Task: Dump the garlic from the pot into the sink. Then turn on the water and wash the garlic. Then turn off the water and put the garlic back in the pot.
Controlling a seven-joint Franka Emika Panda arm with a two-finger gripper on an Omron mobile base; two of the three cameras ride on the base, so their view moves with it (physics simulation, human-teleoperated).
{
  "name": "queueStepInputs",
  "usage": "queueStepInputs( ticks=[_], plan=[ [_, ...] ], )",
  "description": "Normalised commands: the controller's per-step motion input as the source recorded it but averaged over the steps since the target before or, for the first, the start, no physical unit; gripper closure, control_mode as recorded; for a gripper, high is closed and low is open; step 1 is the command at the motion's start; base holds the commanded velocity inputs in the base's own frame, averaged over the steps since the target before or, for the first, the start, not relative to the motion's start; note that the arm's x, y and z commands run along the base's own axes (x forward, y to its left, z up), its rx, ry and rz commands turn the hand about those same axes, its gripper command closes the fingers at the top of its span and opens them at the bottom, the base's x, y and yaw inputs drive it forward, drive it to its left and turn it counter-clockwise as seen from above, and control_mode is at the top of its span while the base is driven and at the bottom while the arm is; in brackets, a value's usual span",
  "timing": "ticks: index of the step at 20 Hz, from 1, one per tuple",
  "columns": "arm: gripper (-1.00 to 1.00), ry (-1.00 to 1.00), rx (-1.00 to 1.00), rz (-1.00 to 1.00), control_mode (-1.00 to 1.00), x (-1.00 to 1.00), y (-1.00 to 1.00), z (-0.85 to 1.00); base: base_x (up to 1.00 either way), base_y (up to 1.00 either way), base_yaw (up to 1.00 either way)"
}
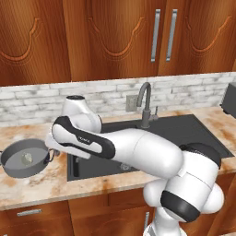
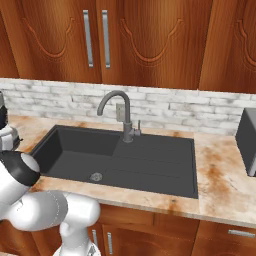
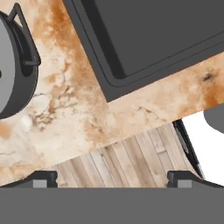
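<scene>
The grey pot (image 1: 18, 167) stands on the counter left of the sink (image 1: 193, 133), with the pale garlic (image 1: 27, 158) lying inside it. My gripper (image 1: 54, 151) hovers just right of the pot's right handle, over the counter strip between pot and sink. In the hand view the gripper (image 3: 112, 179) is open, its fingertips (image 3: 43, 178) wide apart with nothing between them. There the pot (image 3: 11, 65) sits at the left edge and a corner of the sink (image 3: 153, 39) is at the top. The dark gooseneck faucet (image 1: 145, 99) shows no stream. The sink basin (image 2: 80, 150) holds nothing.
A dark appliance (image 2: 247, 142) stands on the counter right of the sink. The round drain (image 2: 96, 176) lies near the basin's front. The counter's front edge and wooden floor (image 3: 131, 157) lie right under the hand. Wall cabinets hang above the backsplash.
</scene>
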Motion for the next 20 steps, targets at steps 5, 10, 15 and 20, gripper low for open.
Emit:
queueStepInputs(
  ticks=[5,10,15,20],
  plan=[
    [-1.0,0.0,0.0,-0.09,-1.0,0.0,0.15,-0.18,0.0,0.0,0.0],
    [-1.0,0.0,0.0,-0.08,-1.0,0.0,0.09,-0.18,0.0,0.0,0.0],
    [-1.0,0.0,0.0,-0.07,-1.0,0.0,0.08,-0.13,0.0,0.0,0.0],
    [-1.0,0.0,0.0,-0.05,-1.0,0.08,0.12,-0.03,0.0,0.0,0.0]
  ],
)
